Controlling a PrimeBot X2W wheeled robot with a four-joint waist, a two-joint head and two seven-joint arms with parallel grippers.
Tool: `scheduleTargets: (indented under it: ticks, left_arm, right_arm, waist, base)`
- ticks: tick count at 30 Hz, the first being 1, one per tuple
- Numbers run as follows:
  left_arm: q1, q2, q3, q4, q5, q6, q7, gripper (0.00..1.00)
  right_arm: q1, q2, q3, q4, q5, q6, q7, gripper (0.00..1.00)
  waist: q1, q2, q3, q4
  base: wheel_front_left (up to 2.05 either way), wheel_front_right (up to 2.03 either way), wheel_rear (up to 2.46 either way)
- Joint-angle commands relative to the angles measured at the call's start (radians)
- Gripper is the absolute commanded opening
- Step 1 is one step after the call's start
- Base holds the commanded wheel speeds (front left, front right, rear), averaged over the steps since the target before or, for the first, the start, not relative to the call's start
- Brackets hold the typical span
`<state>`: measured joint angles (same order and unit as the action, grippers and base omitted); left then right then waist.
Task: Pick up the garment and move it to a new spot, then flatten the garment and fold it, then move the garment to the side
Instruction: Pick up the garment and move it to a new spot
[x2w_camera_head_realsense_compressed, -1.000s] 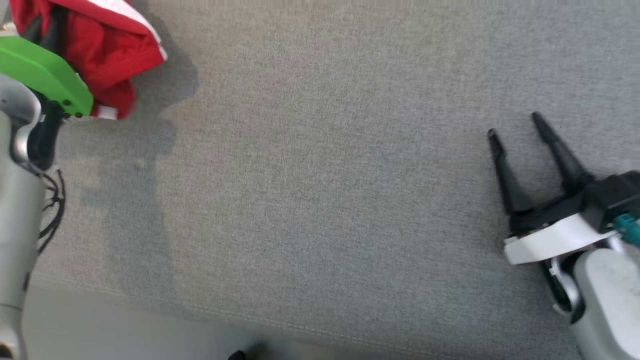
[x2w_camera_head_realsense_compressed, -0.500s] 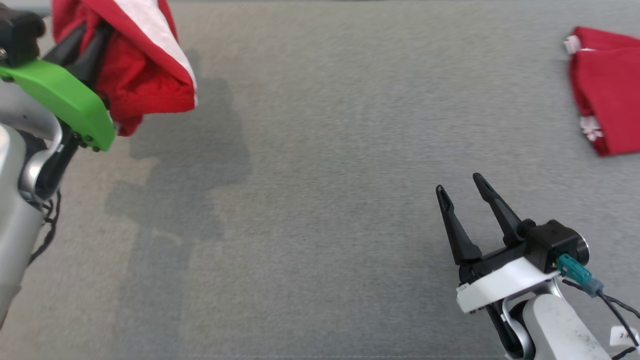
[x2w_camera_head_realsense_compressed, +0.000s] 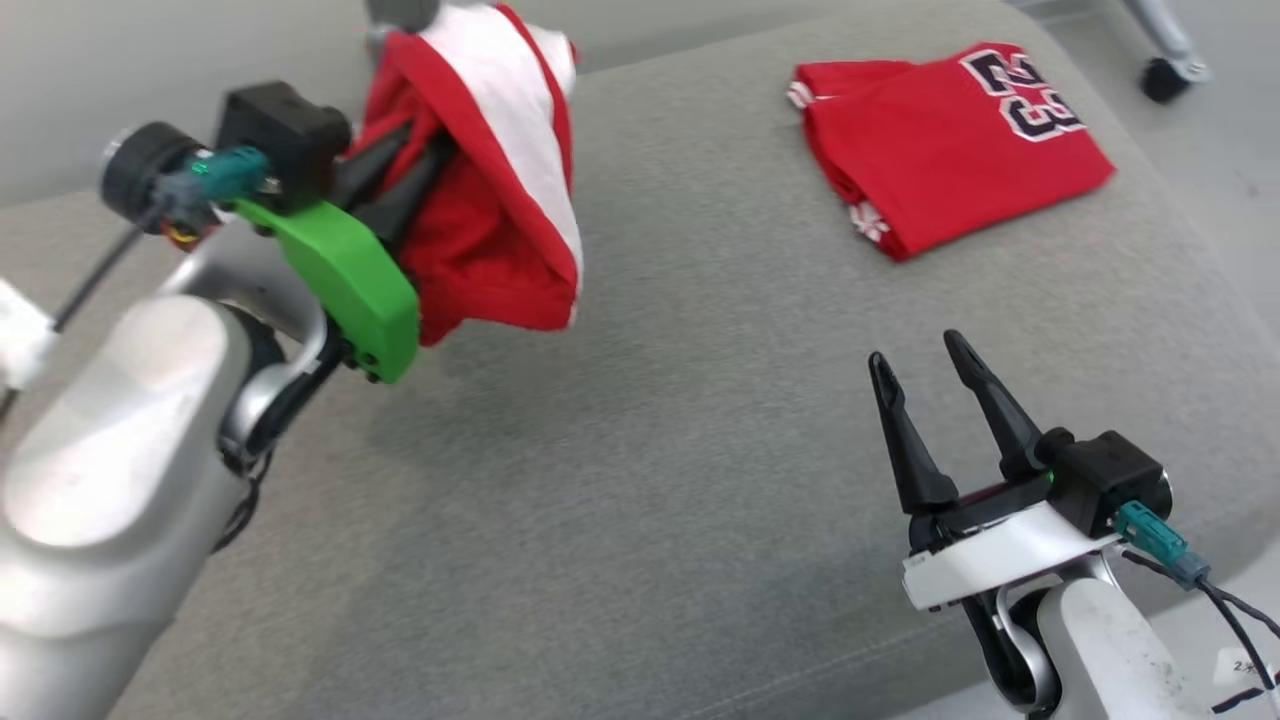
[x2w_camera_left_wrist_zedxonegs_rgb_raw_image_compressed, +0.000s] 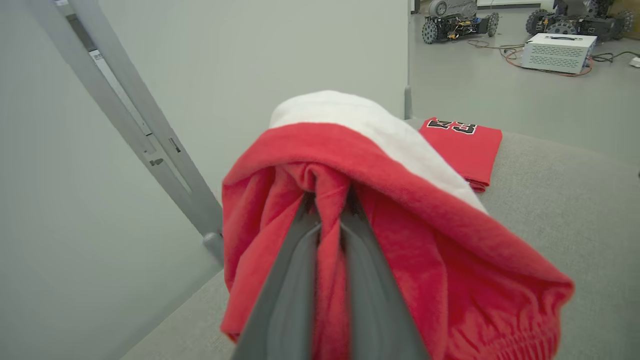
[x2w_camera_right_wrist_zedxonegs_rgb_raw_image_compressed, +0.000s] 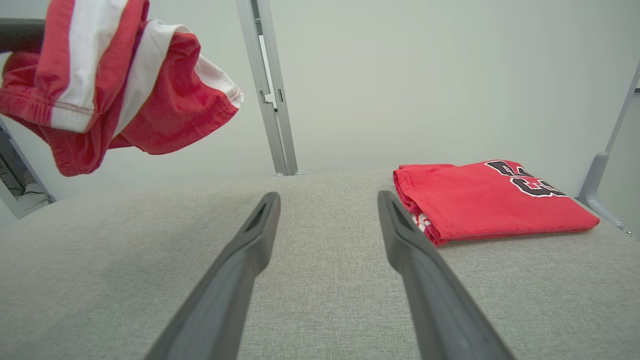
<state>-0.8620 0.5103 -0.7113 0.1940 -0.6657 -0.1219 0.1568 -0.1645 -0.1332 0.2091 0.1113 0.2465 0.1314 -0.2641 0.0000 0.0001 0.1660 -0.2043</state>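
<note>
My left arm is raised, its end effector (x2w_camera_head_realsense_compressed: 405, 175) angled up and away, fingers pinching a fold of the bunched red garment with a white stripe (x2w_camera_head_realsense_compressed: 500, 230). The garment hangs clear above the grey fabric worktop (x2w_camera_head_realsense_compressed: 650, 450), long axis running downward. My right end effector (x2w_camera_head_realsense_compressed: 915, 350) sits low, spread and empty, pointing toward a folded red numbered jersey (x2w_camera_head_realsense_compressed: 950, 150).
</note>
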Motion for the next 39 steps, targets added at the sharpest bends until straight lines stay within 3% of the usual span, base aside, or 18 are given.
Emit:
scheduleTargets:
  ticks: [1,7,14,15,16,22,28,33,39]
  left_arm:
    - [-0.004,-0.010,-0.023,0.007,0.021,0.001,0.002,0.00]
    - [-0.011,-0.032,-0.139,0.076,0.107,-0.006,-0.017,0.00]
    - [0.008,-0.096,-0.215,0.276,0.142,-0.007,-0.101,0.00]
    - [0.008,-0.105,-0.217,0.299,0.151,0.001,-0.117,0.38]
    - [0.003,-0.114,-0.224,0.328,0.170,0.015,-0.138,1.00]
    - [0.030,-0.160,-0.215,0.428,0.211,0.101,-0.294,1.00]
    - [0.165,-0.176,-0.137,0.421,0.155,0.215,-0.408,1.00]
    - [0.333,-0.180,-0.015,0.276,0.121,0.293,-0.423,1.00]
    - [0.600,-0.205,0.189,0.013,0.205,0.391,-0.422,1.00]
  right_arm:
    - [-0.014,0.010,-0.005,-0.008,0.004,-0.002,0.000,1.00]
    - [-0.052,0.031,-0.025,-0.032,0.002,-0.002,0.000,1.00]
    - [-0.074,0.041,-0.043,-0.042,-0.012,-0.002,0.000,1.00]
    - [-0.073,0.038,-0.042,-0.041,-0.014,-0.002,0.000,1.00]
    - [-0.074,0.034,-0.043,-0.038,-0.014,-0.002,0.000,1.00]
    - [-0.048,0.013,-0.036,-0.026,-0.018,-0.002,0.000,1.00]
    - [0.001,0.002,-0.017,-0.004,-0.013,-0.002,0.000,1.00]
    - [0.054,0.009,-0.012,0.016,-0.005,-0.002,0.000,1.00]
    - [0.109,0.032,-0.017,0.032,-0.015,-0.002,0.000,1.00]
  waist:
    - [0.0000,-0.0001,0.037,-0.132]
    - [0.0000,-0.0001,0.157,-0.151]
    - [0.0000,-0.0001,0.218,-0.115]
    - [0.0000,-0.0001,0.216,-0.108]
    - [0.0000,-0.0001,0.211,-0.098]
    - [0.0000,-0.0001,0.135,-0.025]
    - [0.0000,-0.0001,0.003,0.064]
    - [0.0000,-0.0001,-0.100,0.138]
    - [0.0000,-0.0001,-0.182,0.200]
  base:
    - [0.00,0.00,0.00]
    - [0.00,0.00,0.00]
    - [0.00,0.00,0.00]
    - [0.00,0.00,0.00]
    - [0.00,0.00,0.00]
    - [0.00,0.00,0.00]
    - [0.00,0.00,0.00]
    - [0.00,0.00,0.00]
    - [0.00,0.00,0.00]
